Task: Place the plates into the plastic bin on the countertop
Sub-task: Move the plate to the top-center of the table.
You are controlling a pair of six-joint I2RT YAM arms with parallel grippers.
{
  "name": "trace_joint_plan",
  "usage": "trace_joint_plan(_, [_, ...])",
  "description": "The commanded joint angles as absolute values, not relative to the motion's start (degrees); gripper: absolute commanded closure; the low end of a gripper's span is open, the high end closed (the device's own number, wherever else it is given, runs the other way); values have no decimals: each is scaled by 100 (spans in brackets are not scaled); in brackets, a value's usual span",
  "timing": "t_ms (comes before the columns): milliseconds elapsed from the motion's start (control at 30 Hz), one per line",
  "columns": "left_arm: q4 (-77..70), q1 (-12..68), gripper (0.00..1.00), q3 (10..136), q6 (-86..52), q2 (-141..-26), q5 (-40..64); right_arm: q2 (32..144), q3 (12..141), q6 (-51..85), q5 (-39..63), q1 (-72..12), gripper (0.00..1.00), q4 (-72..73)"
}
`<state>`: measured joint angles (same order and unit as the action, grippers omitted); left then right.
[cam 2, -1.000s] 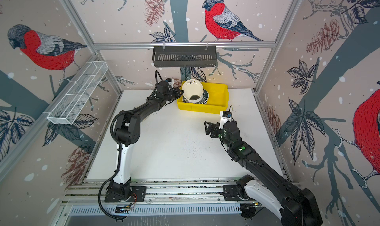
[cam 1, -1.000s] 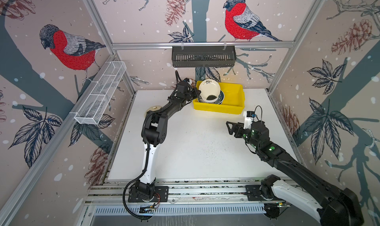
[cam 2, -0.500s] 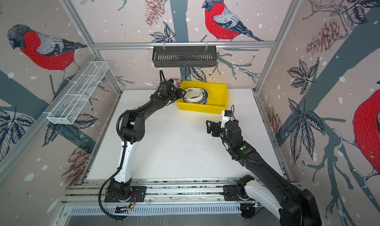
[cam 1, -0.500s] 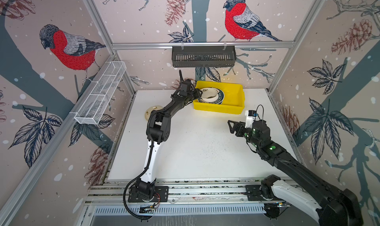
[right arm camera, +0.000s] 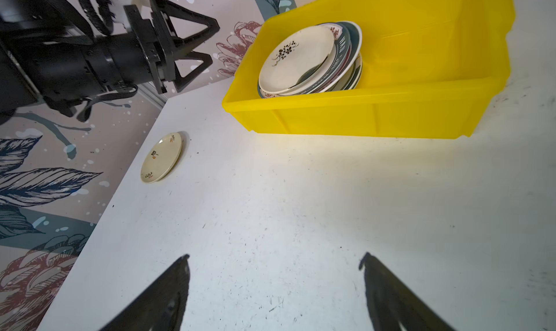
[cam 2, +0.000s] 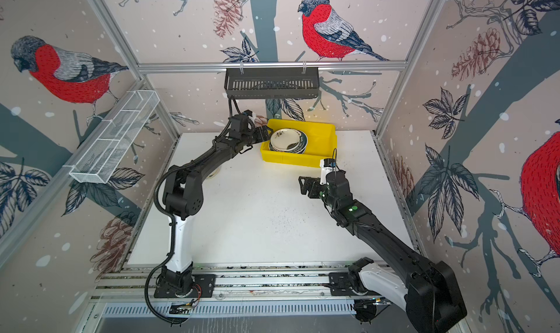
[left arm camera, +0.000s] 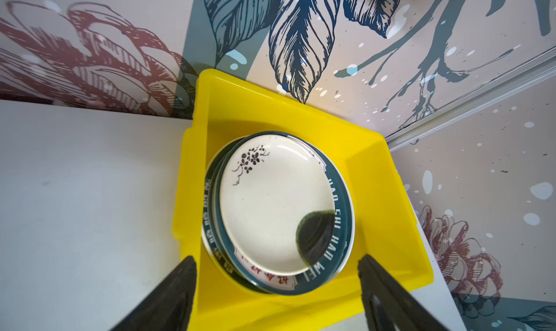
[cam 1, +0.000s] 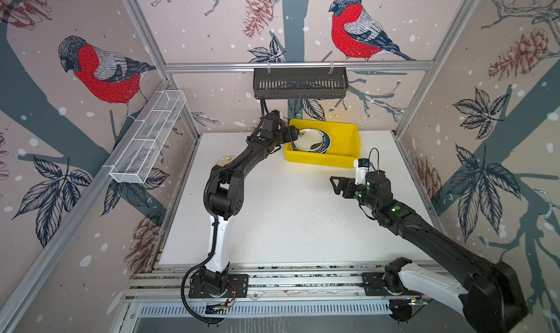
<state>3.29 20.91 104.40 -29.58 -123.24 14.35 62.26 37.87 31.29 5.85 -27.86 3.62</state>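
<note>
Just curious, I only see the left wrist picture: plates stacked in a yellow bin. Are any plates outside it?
Observer: Yes, one cream plate lies flat on the white countertop, near its edge and apart from the bin.
Visitor: Is the other arm fetching it?
Observer: Not at this moment. The right gripper hangs open and empty over bare countertop, away from that plate.
Visitor: Anything above the bin?
Observer: A dark slotted basket hangs on the wall behind it.
</note>
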Motion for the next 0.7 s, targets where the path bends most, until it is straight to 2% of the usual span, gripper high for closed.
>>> trace_joint_plan(0, [228,1990,12,9939,-2691,-11806,1076,6610,4131,2986,914,-2939,10,506])
trace_joint_plan(233, [-105,1067,10,7925,-2904,-10610,964,7892,5007,2925,1081,-3364,10,950])
trace_joint_plan(333, [-6,726,10,7411,-2680,-10305,508,8346,5440,2785,1194,-3577,10,896])
trace_joint_plan(433, [268,525,12,7215,-2323,-10174,-298,8658,5689,2738,1396,-3673,11,810])
trace_joint_plan(533, [693,476,14,7285,-1882,-10263,-1620,8774,5706,2769,1702,-3704,11,797])
trace_joint_plan(667, [1115,333,20,7595,-1497,-10528,-2188,8754,5615,2572,1668,-3751,11,519])
